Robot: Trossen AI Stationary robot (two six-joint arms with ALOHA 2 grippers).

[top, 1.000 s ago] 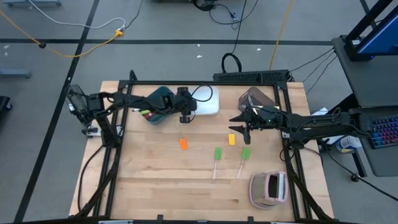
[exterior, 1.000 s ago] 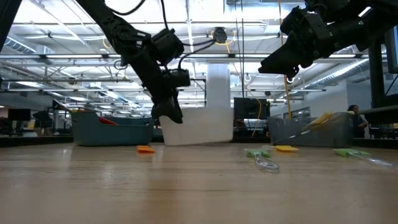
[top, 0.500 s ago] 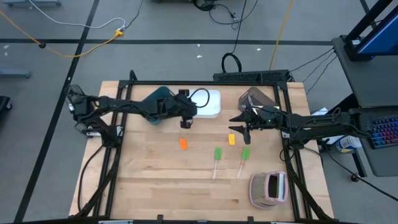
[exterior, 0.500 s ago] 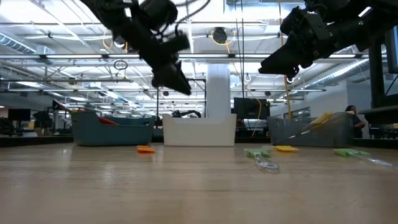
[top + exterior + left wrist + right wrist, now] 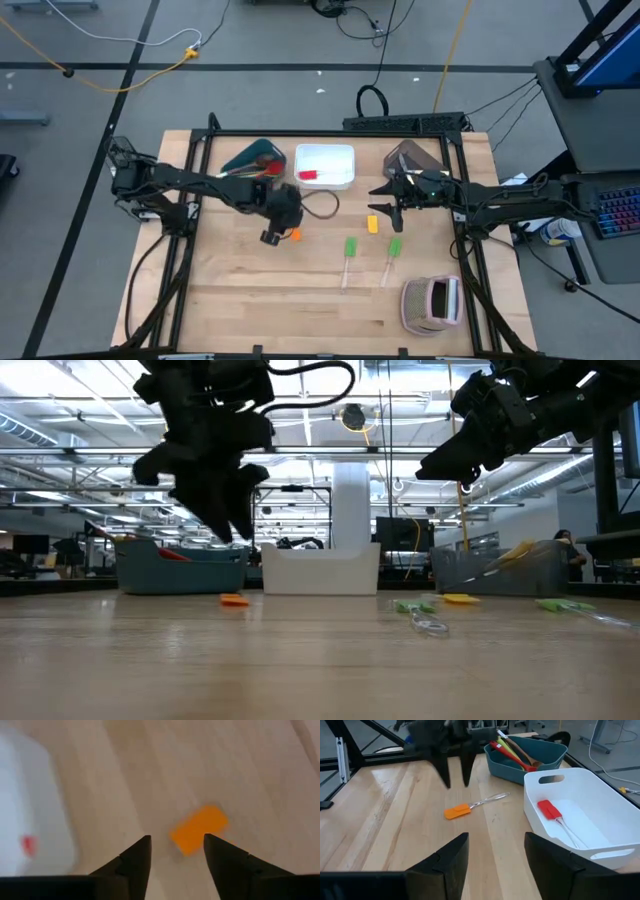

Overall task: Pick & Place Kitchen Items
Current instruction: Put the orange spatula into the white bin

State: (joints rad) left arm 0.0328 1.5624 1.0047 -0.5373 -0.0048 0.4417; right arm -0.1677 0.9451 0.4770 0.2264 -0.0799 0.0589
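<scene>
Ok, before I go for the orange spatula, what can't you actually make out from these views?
- Orange spatula: its clear stick is blurred out in the left wrist view and hidden under the left gripper from above.
- Brown bin: the right arm covers its contents in the high view.
- Teal bin: its utensils overlap, so no count.
- Green spatulas: out of sight in both wrist views.

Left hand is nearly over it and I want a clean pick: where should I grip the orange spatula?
Grip the orange spatula from straight above, closing across the narrow neck where its flat blade meets the clear stick. It lies flat on the table, so there is no edge to get under. The left hand hangs open above the blade.
</scene>
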